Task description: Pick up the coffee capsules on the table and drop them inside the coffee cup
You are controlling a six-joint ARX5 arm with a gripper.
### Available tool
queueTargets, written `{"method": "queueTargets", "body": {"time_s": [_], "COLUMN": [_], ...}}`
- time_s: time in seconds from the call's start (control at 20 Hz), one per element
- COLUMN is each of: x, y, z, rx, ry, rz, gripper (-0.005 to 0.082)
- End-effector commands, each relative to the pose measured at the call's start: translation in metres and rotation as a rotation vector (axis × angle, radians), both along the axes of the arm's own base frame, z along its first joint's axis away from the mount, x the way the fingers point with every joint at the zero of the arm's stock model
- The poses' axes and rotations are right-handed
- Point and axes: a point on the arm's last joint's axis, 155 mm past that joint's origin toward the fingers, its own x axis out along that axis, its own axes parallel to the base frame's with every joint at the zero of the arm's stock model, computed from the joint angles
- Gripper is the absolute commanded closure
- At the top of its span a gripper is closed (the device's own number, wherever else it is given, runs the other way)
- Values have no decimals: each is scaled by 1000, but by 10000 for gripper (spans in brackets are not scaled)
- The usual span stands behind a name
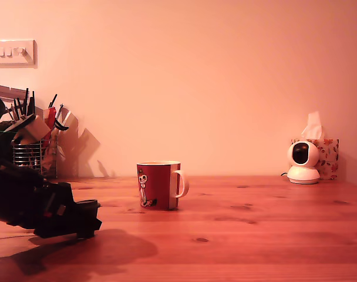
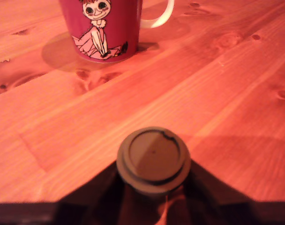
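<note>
A: Where's the gripper (image 1: 87, 217)?

B: Low over the table (image 1: 255, 235), at the exterior view's left, nearer the camera than the cup (image 1: 159, 185). In the wrist view a capsule (image 2: 153, 159) sits between the two dark jaw sides, flat face turned to the camera. It looks pinched there, jaws drawn in to about the capsule's width.

A: Sure it's held?

B: Not entirely. The contact points are in shadow, so I'd call it a judgement. The pod does sit snug at the jaws' throat, with table showing beyond it.

A: And the cup?

B: Upright, mid-table, handle to the exterior view's right, well apart from the gripper. The wrist view shows its cartoon side ahead to the left, farther off.

A: So the step is the carry?

B: I'd say so. Lift straight up first, high enough to clear the rim, then travel across to above the opening. Centre over the white inside before letting go; the pod is small against the mouth, so there's margin, but a low approach would knock the wall.

A: Any second capsule?

B: None visible in either view.
</note>
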Motion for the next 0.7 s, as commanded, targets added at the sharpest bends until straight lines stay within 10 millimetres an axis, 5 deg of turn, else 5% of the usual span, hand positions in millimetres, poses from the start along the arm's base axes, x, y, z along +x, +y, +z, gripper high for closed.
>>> {"method": "queueTargets", "body": {"time_s": [0.0,0.2,0.65], "x": [0,5,24], "y": [-1,-4,-10], "z": [-1,22,124], "rx": [-1,-30,-147], "ry": [-3,-60,-254], "rz": [-5,-4,15], "gripper": [592,592,591]}}
